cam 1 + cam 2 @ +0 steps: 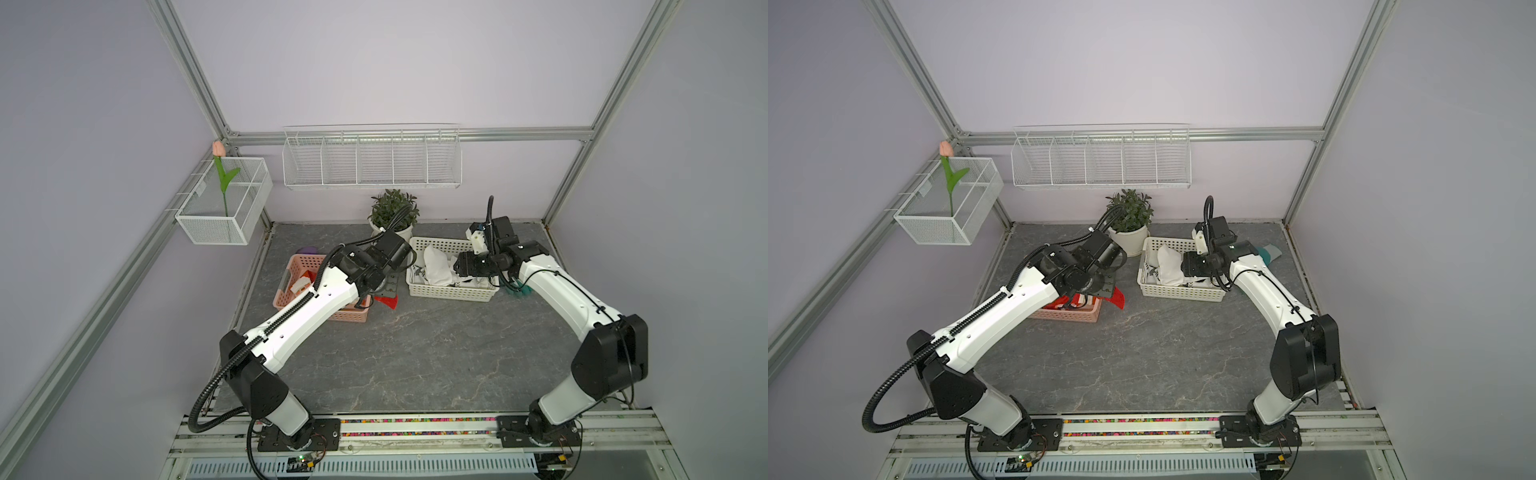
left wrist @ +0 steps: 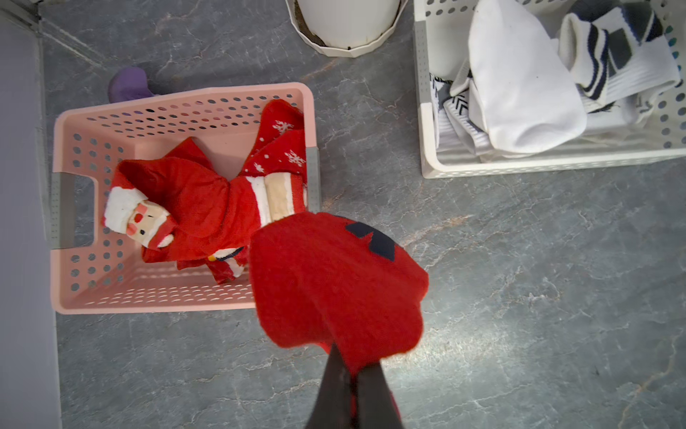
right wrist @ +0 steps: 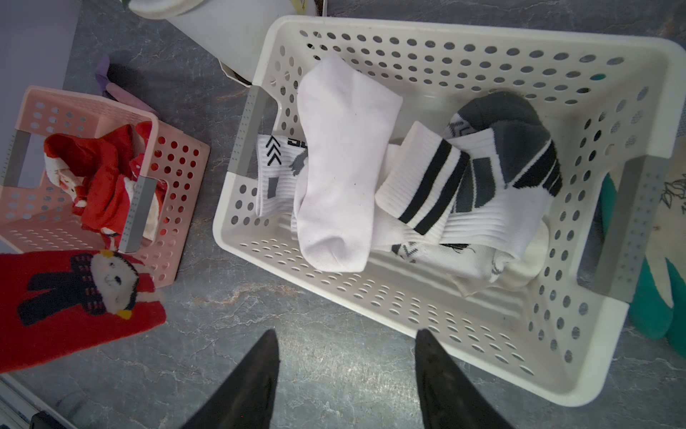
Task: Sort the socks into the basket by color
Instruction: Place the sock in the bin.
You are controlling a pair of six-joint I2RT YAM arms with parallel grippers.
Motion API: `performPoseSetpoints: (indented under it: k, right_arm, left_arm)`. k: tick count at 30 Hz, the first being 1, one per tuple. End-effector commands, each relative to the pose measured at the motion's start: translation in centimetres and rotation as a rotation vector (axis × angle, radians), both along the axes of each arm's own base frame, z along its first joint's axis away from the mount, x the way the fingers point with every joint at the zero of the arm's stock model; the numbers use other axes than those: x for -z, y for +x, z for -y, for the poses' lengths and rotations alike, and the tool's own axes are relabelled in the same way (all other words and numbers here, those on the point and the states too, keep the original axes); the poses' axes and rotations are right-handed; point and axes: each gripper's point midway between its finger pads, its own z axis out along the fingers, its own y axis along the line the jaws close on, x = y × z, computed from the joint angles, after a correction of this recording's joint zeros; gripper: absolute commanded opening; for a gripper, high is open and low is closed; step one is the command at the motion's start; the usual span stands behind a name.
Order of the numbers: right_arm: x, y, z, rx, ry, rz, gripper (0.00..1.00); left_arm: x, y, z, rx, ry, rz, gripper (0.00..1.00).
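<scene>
The left gripper (image 2: 350, 366) is closed tightly on one red sock (image 2: 334, 282). This sock hangs just to the right of the pink basket (image 2: 185, 302), partly over its near right corner and partly over the table (image 2: 519, 297). More red socks (image 2: 193, 200) lie inside this basket (one shows a Santa face). The right gripper (image 3: 347, 331) is open and holds nothing. It is above the white basket (image 3: 464, 33) on the right, where the white socks (image 3: 341, 167) lie piled.
</scene>
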Motion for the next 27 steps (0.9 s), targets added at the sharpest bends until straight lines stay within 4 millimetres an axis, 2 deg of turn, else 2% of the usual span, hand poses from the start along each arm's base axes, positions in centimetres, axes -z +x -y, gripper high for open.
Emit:
performPoseSetpoints:
  k: [1, 9, 14, 19, 27]
  right_arm:
    - [-0.7, 0.1, -0.1, 0.002, 0.019, 0.013, 0.61]
    - [-0.6, 0.1, -0.2, -0.001, 0.025, 0.012, 0.61]
    - [-0.5, 0.0, -0.3, -0.001, 0.027, 0.01, 0.61]
    - [-0.4, -0.1, -0.3, -0.002, 0.03, 0.009, 0.61]
    - [-0.5, 0.0, -0.3, -0.003, 0.031, 0.012, 0.61]
  left_arm:
    - [-1.6, 0.2, -2.2, -0.062, 0.028, 0.034, 0.0]
    - [-5.0, 0.4, -4.8, -0.158, -0.036, 0.138, 0.0]
    - [-6.2, -0.2, -5.6, -0.189, -0.07, 0.17, 0.0]
    - [-5.8, -0.6, -7.0, -0.23, -0.04, 0.181, 0.0]
    - [-4.5, 0.1, -9.2, -0.327, -0.041, 0.219, 0.0]
